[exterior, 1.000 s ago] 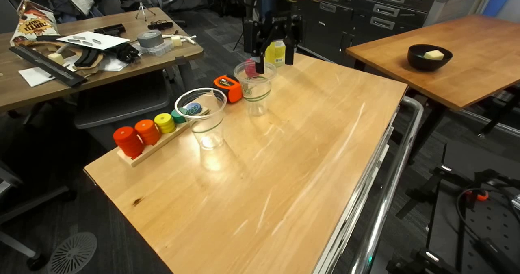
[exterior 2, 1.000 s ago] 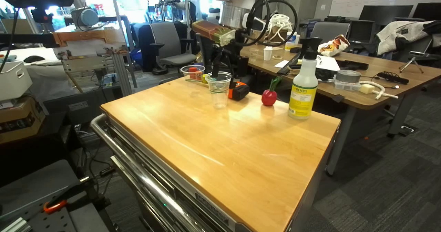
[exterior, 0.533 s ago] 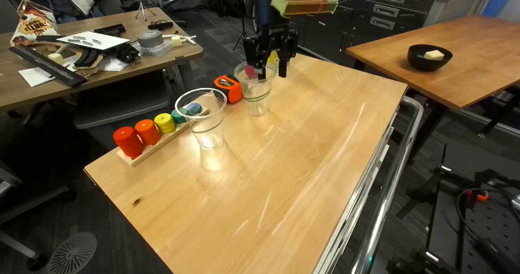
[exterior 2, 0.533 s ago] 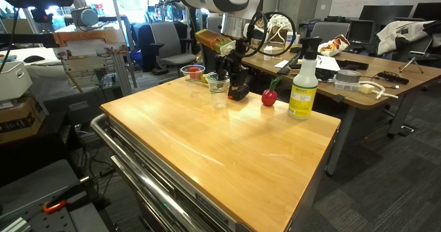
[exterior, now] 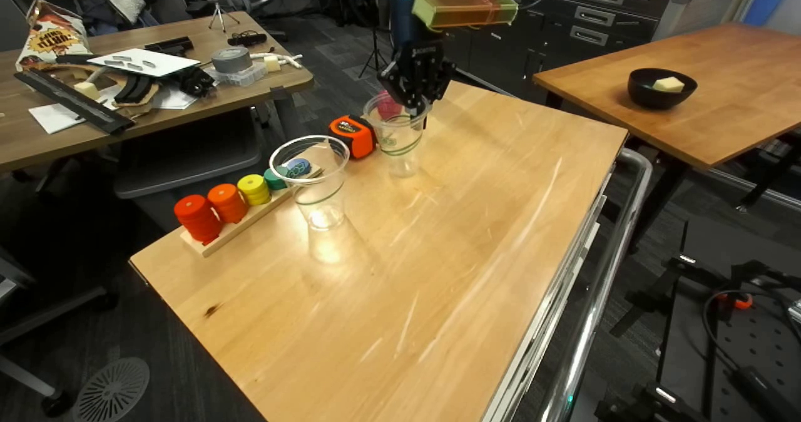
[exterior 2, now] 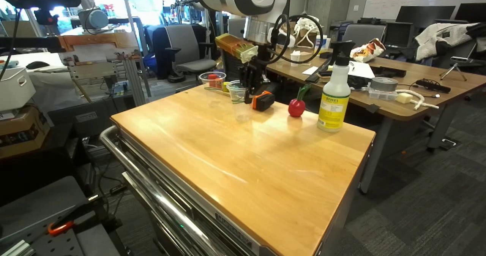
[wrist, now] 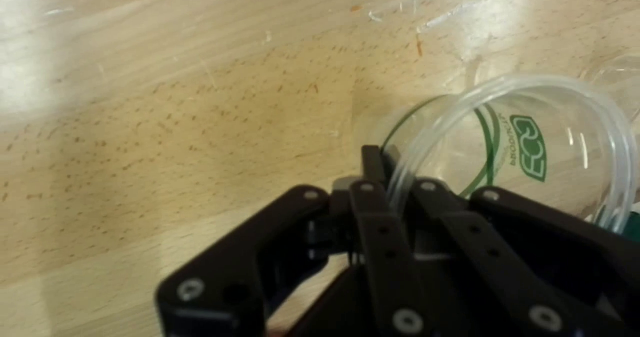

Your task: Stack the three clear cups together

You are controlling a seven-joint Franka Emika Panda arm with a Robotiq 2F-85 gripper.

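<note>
1 clear cup [wrist: 520, 147] reads "ECO", the spray bottle [exterior 2: 334, 100] "MEYER'S".

In an exterior view, tabletop [exterior: 450, 272] well lit, w/ hot glare spot just below near cup [exterior: 320, 190], L of ctr.; floor [exterior: 163, 347] v. dark, lower left; in an exterior view, windows [exterior 2: 152, 1] overexposed, bluish-white, upper left; pale sheen on tabletop, L of ctr.; glints along metal bar [exterior 2: 161, 200], lower left; writing on whiteboard [exterior 2: 425, 5] too faint to read, upper right; wrist view: washed-out patches on tabletop, left edge & upper right; dim shadow band, lower left; gripper [wrist: 387, 179] near-black, detail lost, bit blurred toward btm; small white glints on second cup [wrist: 531, 149], R side.
</note>
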